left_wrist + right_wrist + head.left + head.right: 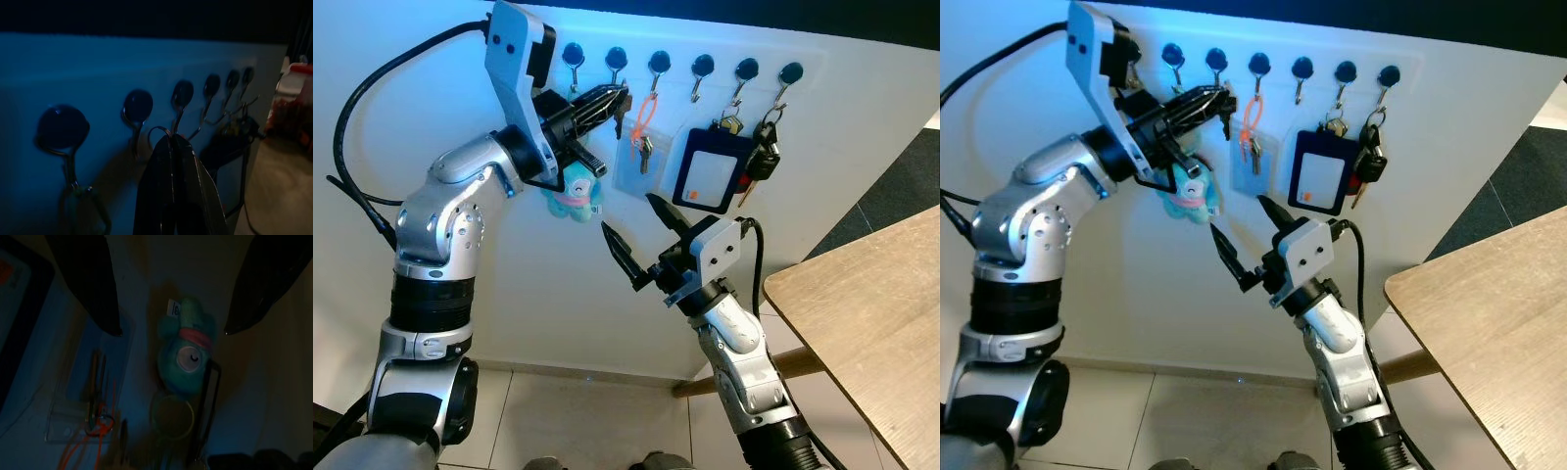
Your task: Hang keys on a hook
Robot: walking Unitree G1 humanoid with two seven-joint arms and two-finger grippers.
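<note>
While the left gripper (617,98) is held shut on a key ring (159,133) at the upper centre of the frame, a teal plush charm (575,193) is seen dangling below it. The ring appears to be raised just beside the second hook (617,61) of the rack (803,51); whether it is over the hook cannot be told. The hanging step is judged to be in hand: the ring must be lowered onto the hook before release. The right gripper (638,238) is held open lower down, empty.
</note>
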